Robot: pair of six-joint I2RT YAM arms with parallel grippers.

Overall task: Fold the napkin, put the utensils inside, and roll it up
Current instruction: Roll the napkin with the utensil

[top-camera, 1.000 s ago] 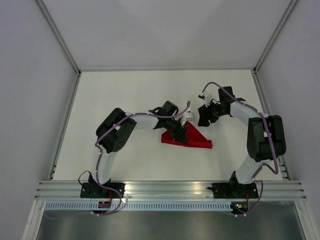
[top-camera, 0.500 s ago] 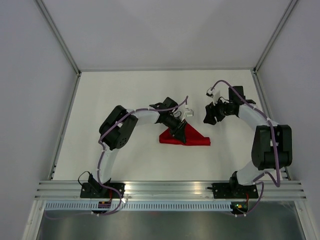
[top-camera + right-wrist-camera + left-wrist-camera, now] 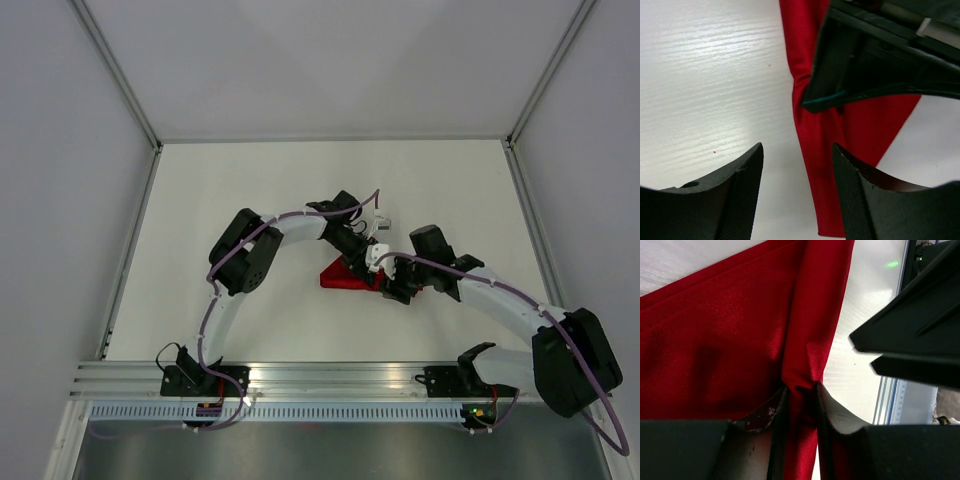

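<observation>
One fold of napkin (image 3: 715, 340) pinched in left gripper (image 3: 799, 390); right gripper (image 3: 796, 150) gapes alongside.

You see white worktop (image 3: 250, 200), boxed by pale grey walls (image 3: 60, 200) on three sides. Left corner post (image 3: 116, 72) and right corner post (image 3: 547, 70) slant up from far corners. Ribbed aluminium rail (image 3: 340, 377) runs along near edge, slotted white strip (image 3: 340, 411) just below. Your right wrist view shows fine horizontal grain in worktop, plus tiny speck (image 3: 715, 151).

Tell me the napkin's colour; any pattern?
The napkin is plain deep red, no pattern; left wrist view shows it best.
</observation>
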